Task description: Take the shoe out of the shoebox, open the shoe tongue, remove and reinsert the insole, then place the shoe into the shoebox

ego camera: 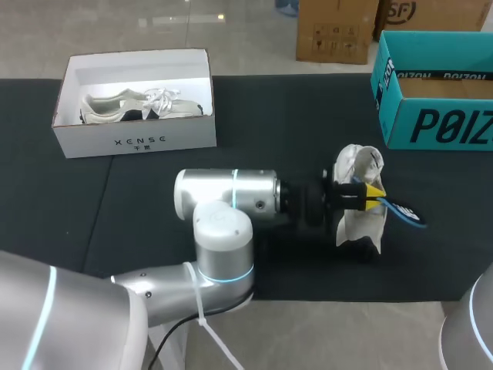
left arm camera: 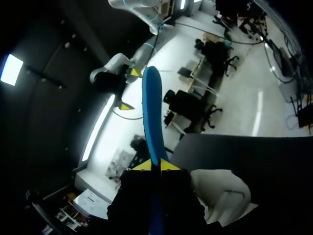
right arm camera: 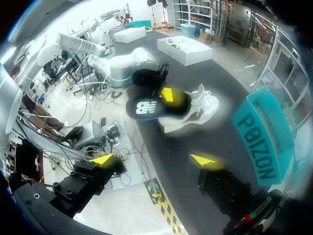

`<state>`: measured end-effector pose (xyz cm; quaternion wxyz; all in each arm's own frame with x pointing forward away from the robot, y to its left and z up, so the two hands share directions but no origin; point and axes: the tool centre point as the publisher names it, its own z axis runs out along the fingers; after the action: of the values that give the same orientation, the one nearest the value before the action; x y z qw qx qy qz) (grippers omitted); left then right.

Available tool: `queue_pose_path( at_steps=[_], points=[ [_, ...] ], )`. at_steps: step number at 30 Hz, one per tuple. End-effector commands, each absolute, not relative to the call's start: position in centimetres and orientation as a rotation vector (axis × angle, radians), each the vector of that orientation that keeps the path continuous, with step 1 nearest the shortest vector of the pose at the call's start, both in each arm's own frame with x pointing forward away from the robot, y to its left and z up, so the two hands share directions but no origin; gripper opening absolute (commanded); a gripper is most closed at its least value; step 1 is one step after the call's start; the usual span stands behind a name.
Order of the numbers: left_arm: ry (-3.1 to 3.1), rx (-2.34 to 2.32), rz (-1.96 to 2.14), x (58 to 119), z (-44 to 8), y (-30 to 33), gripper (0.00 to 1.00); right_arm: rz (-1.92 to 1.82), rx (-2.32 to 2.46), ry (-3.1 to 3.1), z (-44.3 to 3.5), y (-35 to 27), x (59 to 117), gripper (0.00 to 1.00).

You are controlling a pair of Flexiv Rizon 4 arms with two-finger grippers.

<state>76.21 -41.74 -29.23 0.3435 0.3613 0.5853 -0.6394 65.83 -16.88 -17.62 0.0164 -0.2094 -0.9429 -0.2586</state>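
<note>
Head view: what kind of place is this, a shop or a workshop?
Probably a robot test bench, not a shop. A black-covered table holds a white shoebox with a sneaker inside and a teal shoebox, and the left gripper pinches a blue insole beside a second white sneaker.

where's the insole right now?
Head view, right of centre: the blue insole is pinched in the jaws of the left arm, sticking out past the white shoe on the black mat, near the teal box.
</note>
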Motion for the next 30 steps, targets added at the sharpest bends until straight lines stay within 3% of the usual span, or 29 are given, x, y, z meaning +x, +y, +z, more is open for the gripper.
queue_pose_path(
  at_steps=[1,30],
  points=[
    [1.503,0.895,-1.649,76.1,-29.7,-41.7,0.0,-0.799,-0.653,-2.933,-17.7,-16.9,65.8,1.0],
    [1.628,1.066,-1.585,79.5,-32.9,-37.5,0.0,-0.799,-0.653,-2.933,-17.7,-16.9,65.8,1.0]
  ],
)
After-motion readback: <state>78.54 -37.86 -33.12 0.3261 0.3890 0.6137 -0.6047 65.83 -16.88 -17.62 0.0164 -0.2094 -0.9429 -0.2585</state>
